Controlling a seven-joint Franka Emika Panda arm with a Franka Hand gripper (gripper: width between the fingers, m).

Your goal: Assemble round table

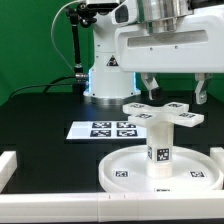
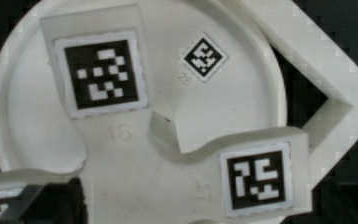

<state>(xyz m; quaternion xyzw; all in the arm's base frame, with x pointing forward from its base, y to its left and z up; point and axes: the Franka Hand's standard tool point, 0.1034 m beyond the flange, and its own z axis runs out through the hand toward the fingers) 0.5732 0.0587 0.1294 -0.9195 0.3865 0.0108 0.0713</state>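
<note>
Cross-shaped foot (image 1: 163,114) sits on top of the short thick leg (image 1: 160,146), which stands upright near the centre of the rimmed round tabletop (image 1: 125,172). The tabletop lies flat on the black mat (image 1: 50,110), at about 5 o'clock in the exterior view. All three kit parts look stacked in order.

Judgement: assembly is nearly complete or complete. I cannot tell whether the foot is fully tightened on the leg, so a final turn may remain.

My pincer (image 1: 175,89) hangs just above the foot, fingers (image 1: 149,85) apart, one on each side, gripping nothing.

Wrist view: tagged tabletop (image 2: 158,110) fills the frame, with a tagged arm of the foot (image 2: 256,180) in front.

The marker board (image 1: 103,129) lies at 10 o'clock from the tabletop, apart from it. A white bar (image 1: 8,166) edges the mat at 9 o'clock.
</note>
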